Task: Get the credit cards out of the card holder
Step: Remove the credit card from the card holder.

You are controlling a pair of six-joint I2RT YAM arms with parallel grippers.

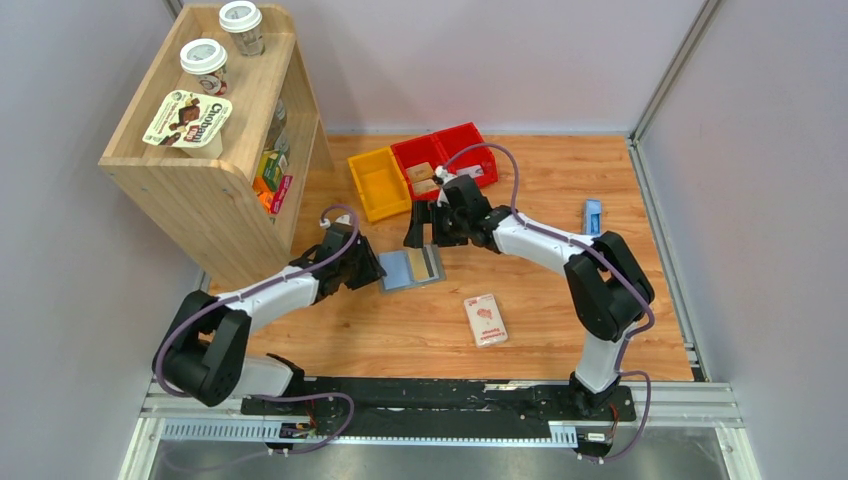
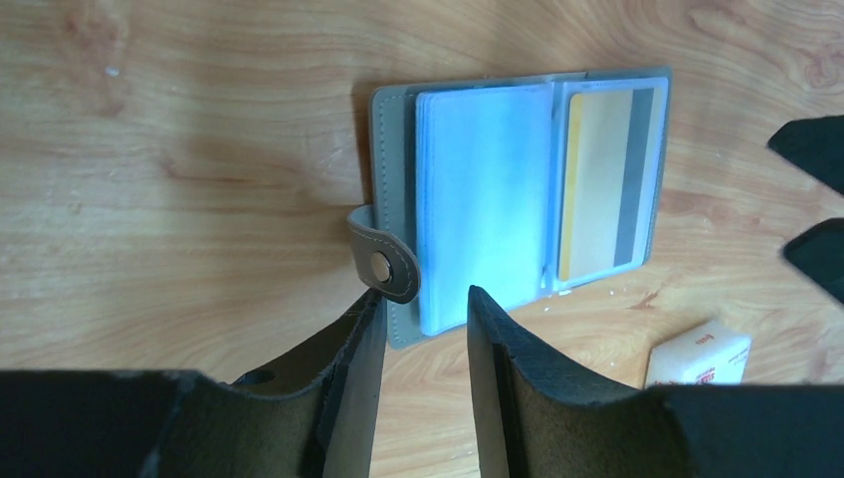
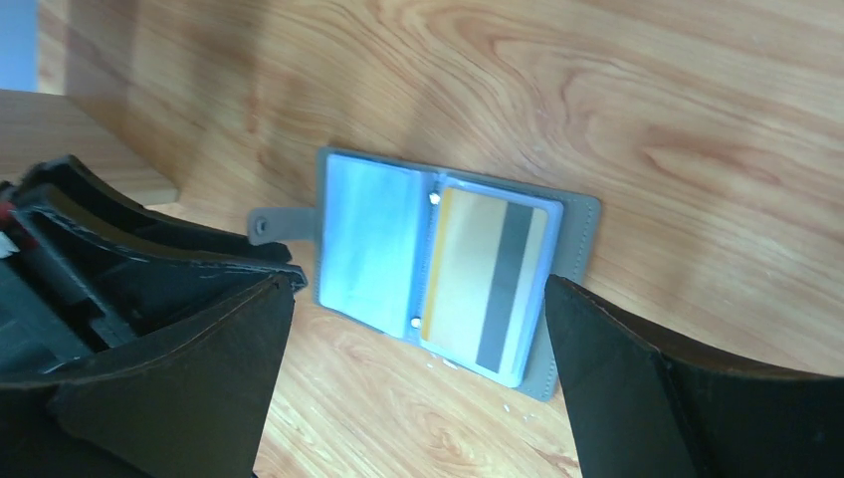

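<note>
The card holder is lying open on the table. You are hovering the right gripper, jaws fully spread, over its tan credit card. The left gripper, half spread and empty, is sitting at the snap tab. Pin there while drawing the card out.

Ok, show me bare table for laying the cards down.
Free: the wood between card holder, white-and-pink packet and near rail; also right of the packet. Crowded: around the holder, where left gripper and right gripper hover, and by the bins.

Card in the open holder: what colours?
Gold card, dark grey stripe; best in right wrist view.
</note>
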